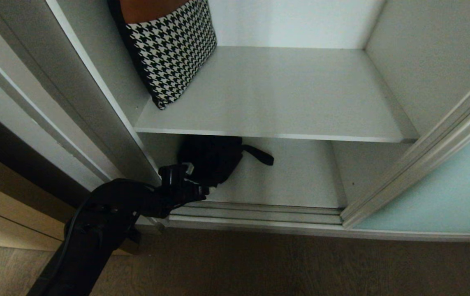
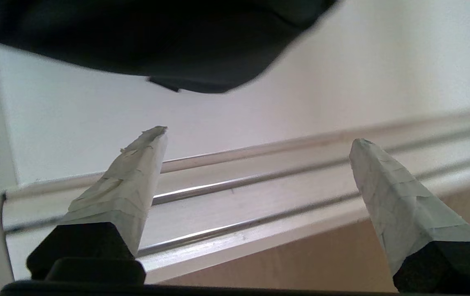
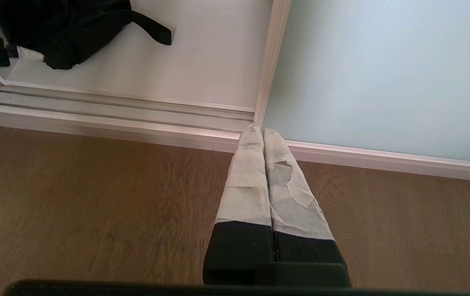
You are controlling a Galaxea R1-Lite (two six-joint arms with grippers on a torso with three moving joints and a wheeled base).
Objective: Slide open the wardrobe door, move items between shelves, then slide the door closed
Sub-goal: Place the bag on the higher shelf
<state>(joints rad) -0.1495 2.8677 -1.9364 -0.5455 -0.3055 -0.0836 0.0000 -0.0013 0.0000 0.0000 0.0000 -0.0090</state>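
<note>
The sliding wardrobe door, pale aqua glass in a silver frame, stands pushed to the right, leaving the shelves exposed. A black-and-white houndstooth bag leans at the left of the upper shelf. A black bag with a strap lies at the left of the lower shelf. My left gripper hovers at that bag's front edge, above the floor track. In the left wrist view the left gripper is open and empty, the black bag just beyond its taped fingertips. My right gripper is shut, parked over the floor by the door.
A ribbed silver floor track runs along the wardrobe's front. Brown wood floor lies before it. The wardrobe's left side panel and frame stand close beside my left arm. The right part of both shelves is bare.
</note>
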